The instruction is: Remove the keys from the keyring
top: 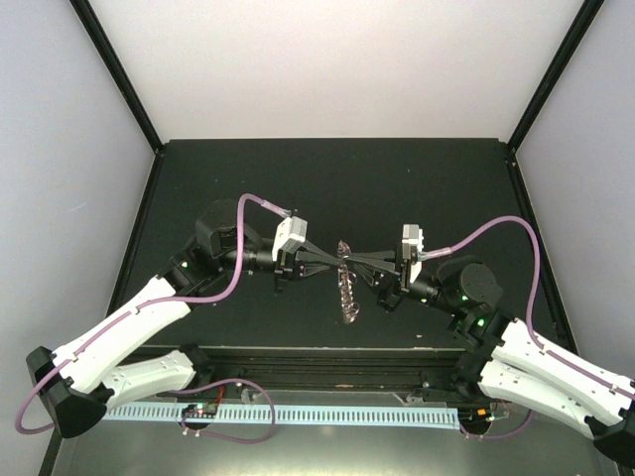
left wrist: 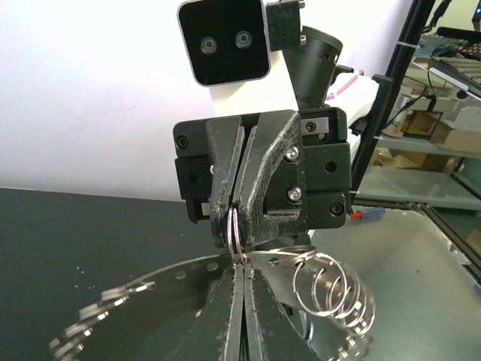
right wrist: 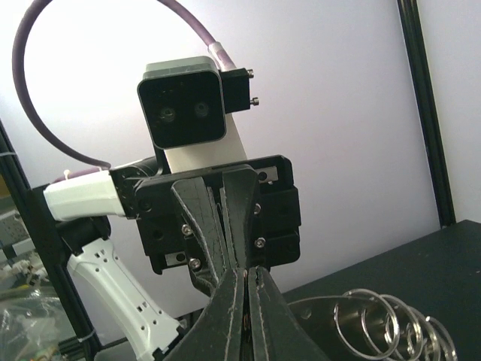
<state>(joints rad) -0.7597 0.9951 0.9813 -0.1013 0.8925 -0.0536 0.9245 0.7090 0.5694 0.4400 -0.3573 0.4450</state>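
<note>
keyring (top: pixel 346 290) at table (top: pixel 248 178) centre, edge-on from above, running 12 to 6 o'clock. whether its lower end touches the table cannot be told. flat grey disc, wide hole, rim fringed with small wire loops (left wrist: pixel 331 293). left gripper (top: pixel 330 261) comes in from 9 o'clock, right gripper (top: pixel 359 261) from 3 o'clock, tips nose to nose near the ring's 12 o'clock end. both jaws clenched on a single rim loop (left wrist: pixel 234 235). pale ridged strip (top: pixel 327 415) along the near edge, well apart.
</note>
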